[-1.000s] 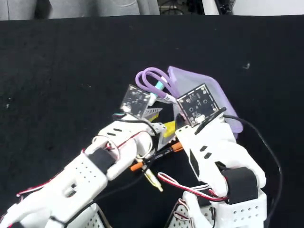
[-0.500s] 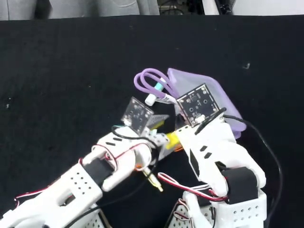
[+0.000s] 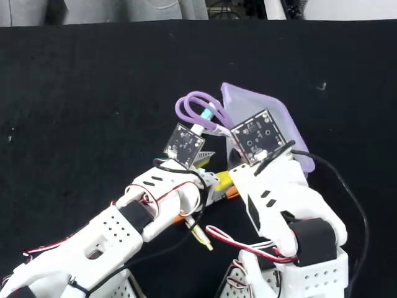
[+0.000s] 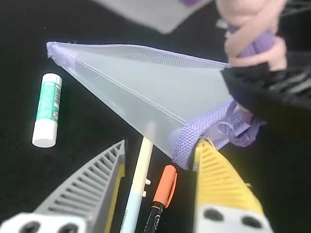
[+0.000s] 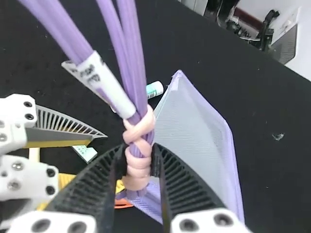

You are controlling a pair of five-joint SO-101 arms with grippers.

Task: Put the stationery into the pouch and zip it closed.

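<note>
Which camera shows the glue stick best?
The left wrist view: the glue stick lies whole on the table beside the pouch. In the right wrist view its end peeks past the pouch; in the high view the purple cord overlaps it.

Right gripper [image 5: 137,151] was clamped on a purple cord bundle [image 5: 124,53], black fingers [image 5: 92,187] squeezing its pink twisted wrap [image 5: 139,130]. Taking straight ahead of the gripper as 12 o'clock: cords ran out toward 11, with a white label [image 5: 90,73] wrapped around them. Purple mesh pouch [image 5: 194,141] lay at 1 to 2 o'clock, touching the gripper. Glue stick [image 5: 154,89] sat at 12, just beside the pouch corner. Left gripper [image 5: 83,158] was at 9 o'clock, grey and yellow fingers apart. Orange marker [image 5: 124,204] peeked out under the right gripper's fingers. All on a black table [image 5: 204,63].
</note>
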